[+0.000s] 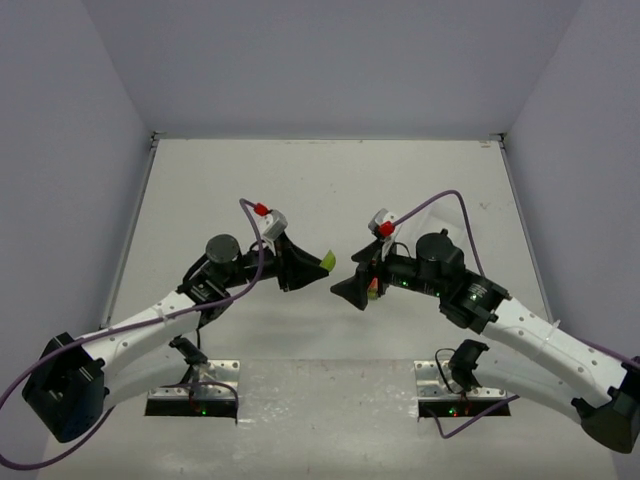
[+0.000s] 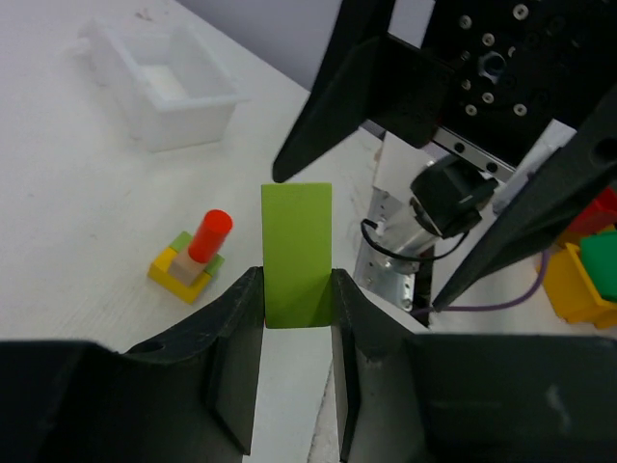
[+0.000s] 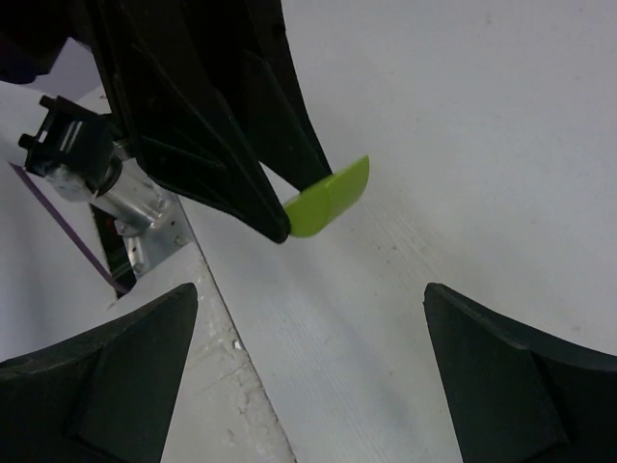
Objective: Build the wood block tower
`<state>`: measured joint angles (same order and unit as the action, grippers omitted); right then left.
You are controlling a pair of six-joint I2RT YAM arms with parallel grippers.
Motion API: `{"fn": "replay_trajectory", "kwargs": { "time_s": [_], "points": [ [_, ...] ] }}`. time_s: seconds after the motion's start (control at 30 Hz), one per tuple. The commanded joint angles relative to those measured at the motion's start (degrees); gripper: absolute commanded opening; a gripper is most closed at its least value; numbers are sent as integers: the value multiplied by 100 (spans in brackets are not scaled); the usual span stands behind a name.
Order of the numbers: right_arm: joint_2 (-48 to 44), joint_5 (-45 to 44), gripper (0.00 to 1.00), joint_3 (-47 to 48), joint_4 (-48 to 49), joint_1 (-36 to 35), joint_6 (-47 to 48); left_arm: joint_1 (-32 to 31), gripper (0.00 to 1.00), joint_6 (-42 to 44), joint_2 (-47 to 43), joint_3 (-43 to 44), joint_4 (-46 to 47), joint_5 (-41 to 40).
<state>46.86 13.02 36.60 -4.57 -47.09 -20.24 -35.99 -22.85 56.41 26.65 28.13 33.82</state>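
My left gripper [image 1: 318,262] is shut on a flat lime green block [image 2: 297,253] and holds it above the table; the block also shows in the top view [image 1: 327,261] and in the right wrist view [image 3: 330,196]. The tower [image 2: 191,260] stands on the table left of it in the left wrist view: a yellow base, green and tan pieces, and a red-orange cylinder on top. My right gripper [image 1: 355,275] faces the left one, jaws wide open and empty [image 3: 308,289]. Its black fingers [image 2: 337,87] hang just beyond the held block.
A white tray [image 2: 164,82] sits beyond the tower in the left wrist view. Yellow, green and red pieces [image 2: 590,275] show at that view's right edge. The right arm's metal base plate [image 2: 386,251] lies below. Grey walls enclose the table.
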Motion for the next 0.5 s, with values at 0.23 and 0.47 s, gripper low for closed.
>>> {"fn": "replay_trajectory", "kwargs": {
  "time_s": [0.23,0.47],
  "points": [
    [430,1696,82,576,1230,-11,460,57,0,-369,-825,-495,1143,1223],
    [756,1953,58,731,1250,-11,355,57,0,-430,-865,-512,1268,1317]
  ]
}}
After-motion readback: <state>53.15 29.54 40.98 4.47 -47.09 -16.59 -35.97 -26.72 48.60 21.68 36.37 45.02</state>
